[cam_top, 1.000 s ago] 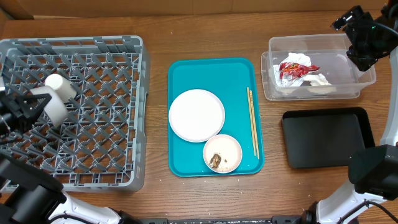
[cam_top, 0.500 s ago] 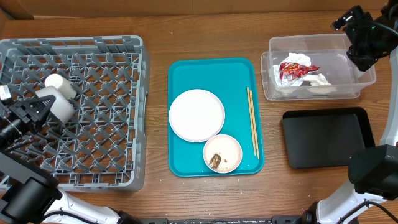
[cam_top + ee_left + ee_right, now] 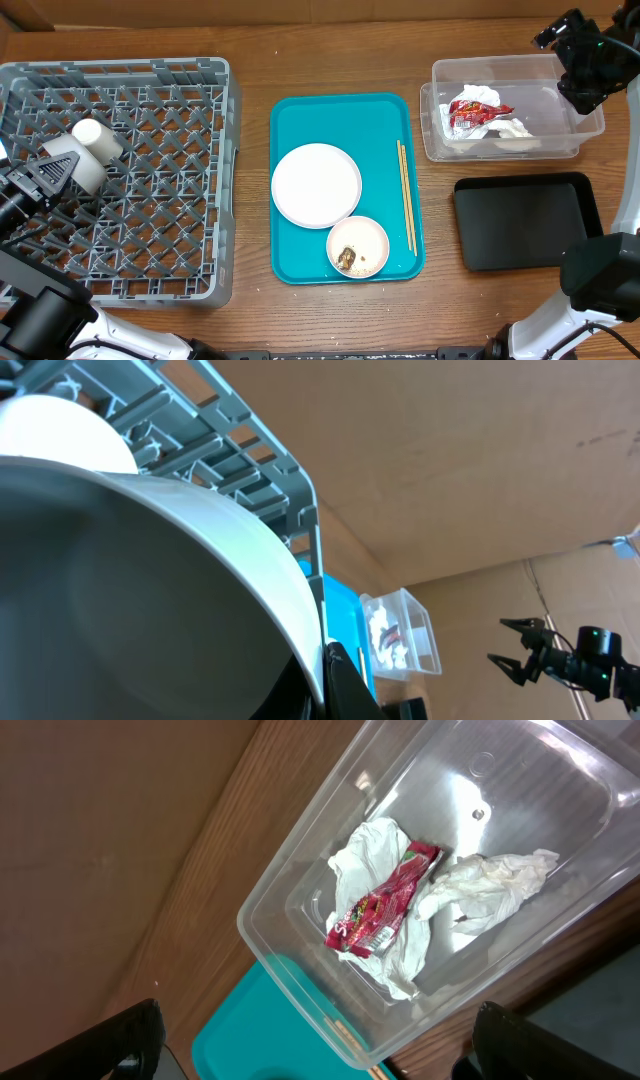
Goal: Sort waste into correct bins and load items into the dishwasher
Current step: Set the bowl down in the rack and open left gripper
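**Overhead view.** Shows a grey dish rack (image 3: 130, 66) at the left edge of the table (image 3: 250, 50), with a white cup (image 3: 97, 137) lying on the lattice near the rack's left wall. Shows the left end effector (image 3: 48, 172) over that wall, clenched on a white bowl (image 3: 80, 165) held tilted just beside the cup. Places a teal tray (image 3: 300, 115) at the table's centre, carrying a white plate (image 3: 316, 185), a second bowl (image 3: 365, 235) containing a brown lump (image 3: 346, 259), and chopsticks (image 3: 406, 195) along the tray's right side. Places a clear tub (image 3: 500, 64) towards the far right corner, holding a red wrapper (image 3: 478, 110) and white tissue (image 3: 512, 128), and a black tray (image 3: 525, 225) at the right edge, nearer than the tub. Shows the right end effector (image 3: 555, 30) released, above the tub's far right corner.

**Left wrist view.** Shows the white bowl filling the left of the frame, its rim pinched by a dark finger (image 3: 345, 685) at the bottom edge. Includes the cup and rack wall behind, the teal tray and clear tub beyond, and the right end effector with jaws spread.

**Right wrist view.** Looks down into the clear tub, with the red wrapper lying on the tissue. Shows two dark fingers (image 3: 125, 1040) at the lower corners, spread wide and clear of the tub.
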You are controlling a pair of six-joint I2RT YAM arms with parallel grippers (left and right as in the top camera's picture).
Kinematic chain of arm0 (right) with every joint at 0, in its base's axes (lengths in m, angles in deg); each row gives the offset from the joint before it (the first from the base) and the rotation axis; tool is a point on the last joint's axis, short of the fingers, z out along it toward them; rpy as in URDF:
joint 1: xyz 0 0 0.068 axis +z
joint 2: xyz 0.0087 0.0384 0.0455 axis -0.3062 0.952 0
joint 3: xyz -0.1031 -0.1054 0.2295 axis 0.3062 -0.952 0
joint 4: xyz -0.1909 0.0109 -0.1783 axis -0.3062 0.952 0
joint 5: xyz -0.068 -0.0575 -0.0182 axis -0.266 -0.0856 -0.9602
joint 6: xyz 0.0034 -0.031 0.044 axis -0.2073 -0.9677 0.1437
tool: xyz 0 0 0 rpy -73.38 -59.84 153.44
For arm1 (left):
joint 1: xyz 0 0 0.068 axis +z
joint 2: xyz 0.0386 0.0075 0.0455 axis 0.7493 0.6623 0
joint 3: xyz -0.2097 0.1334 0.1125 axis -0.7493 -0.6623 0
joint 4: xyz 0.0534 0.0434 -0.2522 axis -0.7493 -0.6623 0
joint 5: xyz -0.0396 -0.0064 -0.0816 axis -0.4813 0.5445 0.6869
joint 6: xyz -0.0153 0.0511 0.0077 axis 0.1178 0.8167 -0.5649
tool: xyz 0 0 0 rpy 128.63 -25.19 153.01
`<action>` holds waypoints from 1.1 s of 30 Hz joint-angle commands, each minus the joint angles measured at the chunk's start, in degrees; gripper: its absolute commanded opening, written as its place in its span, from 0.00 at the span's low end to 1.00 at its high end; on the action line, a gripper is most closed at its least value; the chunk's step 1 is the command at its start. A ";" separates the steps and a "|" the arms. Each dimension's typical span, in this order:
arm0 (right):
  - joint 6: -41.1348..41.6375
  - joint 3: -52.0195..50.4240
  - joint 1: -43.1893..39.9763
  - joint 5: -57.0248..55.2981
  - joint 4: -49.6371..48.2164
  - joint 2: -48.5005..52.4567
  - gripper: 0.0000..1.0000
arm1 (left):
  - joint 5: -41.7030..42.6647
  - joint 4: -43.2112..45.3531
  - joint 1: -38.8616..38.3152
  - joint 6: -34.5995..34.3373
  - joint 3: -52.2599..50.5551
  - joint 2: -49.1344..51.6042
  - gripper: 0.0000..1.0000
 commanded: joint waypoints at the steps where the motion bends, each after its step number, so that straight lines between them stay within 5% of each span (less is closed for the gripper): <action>1: 0.04 1.16 -0.35 0.24 -0.33 -0.42 1.00 | 3.17 0.11 0.24 1.46 -0.22 2.54 0.04; 11: 0.04 1.16 -0.35 0.24 -0.33 -0.42 1.00 | -2.23 -0.72 0.31 1.40 -0.33 2.91 0.04; 22: 0.04 1.16 -0.35 0.24 -0.33 -0.42 1.00 | -19.12 -0.74 4.87 -12.59 -0.09 2.86 0.23; 23: 0.04 1.16 -0.35 0.24 -0.33 -0.42 1.00 | -20.13 -0.94 5.55 -13.68 -0.09 2.86 0.30; 26: 0.04 1.16 -0.35 0.24 -0.33 -0.42 1.00 | -21.62 -2.16 7.48 -15.19 -0.09 2.86 0.78; 27: 0.04 1.16 -0.35 0.24 -0.33 -0.42 1.00 | -21.62 -2.45 7.85 -15.65 -0.09 2.86 0.86; 33: 0.04 1.16 -0.35 0.24 -0.33 -0.42 1.00 | -29.53 -4.81 8.57 -21.44 1.95 2.67 0.95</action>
